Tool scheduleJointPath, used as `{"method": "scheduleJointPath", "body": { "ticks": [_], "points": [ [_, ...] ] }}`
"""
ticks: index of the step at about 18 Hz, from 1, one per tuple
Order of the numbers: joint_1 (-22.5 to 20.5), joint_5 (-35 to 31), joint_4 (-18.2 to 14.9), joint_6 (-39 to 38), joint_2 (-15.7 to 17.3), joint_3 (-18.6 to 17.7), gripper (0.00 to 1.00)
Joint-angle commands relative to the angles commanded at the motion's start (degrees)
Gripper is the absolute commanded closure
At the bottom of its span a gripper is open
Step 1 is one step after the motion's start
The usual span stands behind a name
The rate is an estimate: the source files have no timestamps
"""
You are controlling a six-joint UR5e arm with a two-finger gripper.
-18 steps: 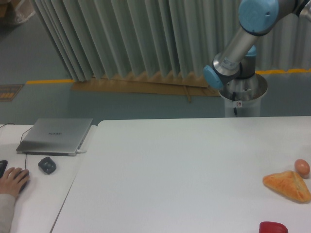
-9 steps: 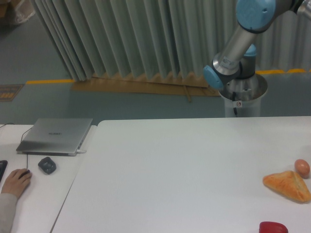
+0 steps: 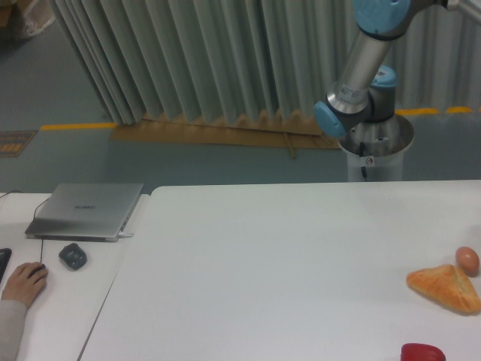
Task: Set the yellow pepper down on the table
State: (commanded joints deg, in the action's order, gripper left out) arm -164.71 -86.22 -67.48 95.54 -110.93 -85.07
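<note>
Camera view: white tabletop [image 3: 285, 256], triangular bread [image 3: 445, 288] beside an egg [image 3: 467, 259], red pepper [image 3: 422, 352] at bottom edge. Tool out of frame; state impossible to tell.

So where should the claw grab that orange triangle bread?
Probably from straight above, since the bread lies flat on the table. Pinch across its two long slanted edges, toward its left end, where it narrows. That also keeps the claw away from the egg sitting close by the bread's far right corner.
</note>
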Motion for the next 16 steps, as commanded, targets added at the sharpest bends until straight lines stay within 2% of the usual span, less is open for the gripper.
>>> {"method": "scheduleJointPath", "body": {
  "ticks": [2,5,10,12,16],
  "points": [
    [1.6,1.1,-1.4,-0.2,2.5,-1.8,0.43],
    [4.1,0.4,-4.6,-0.7,3.1,-1.9,0.43],
    [7.5,0.2,-5.8,-1.3,4.8,-3.0,0.43],
    [9.8,0.1,-5.8,-5.5,5.0,-3.0,0.43],
    [13.8,-2.0,-5.6,-8.1,4.7,-3.0,0.44]
  ]
}}
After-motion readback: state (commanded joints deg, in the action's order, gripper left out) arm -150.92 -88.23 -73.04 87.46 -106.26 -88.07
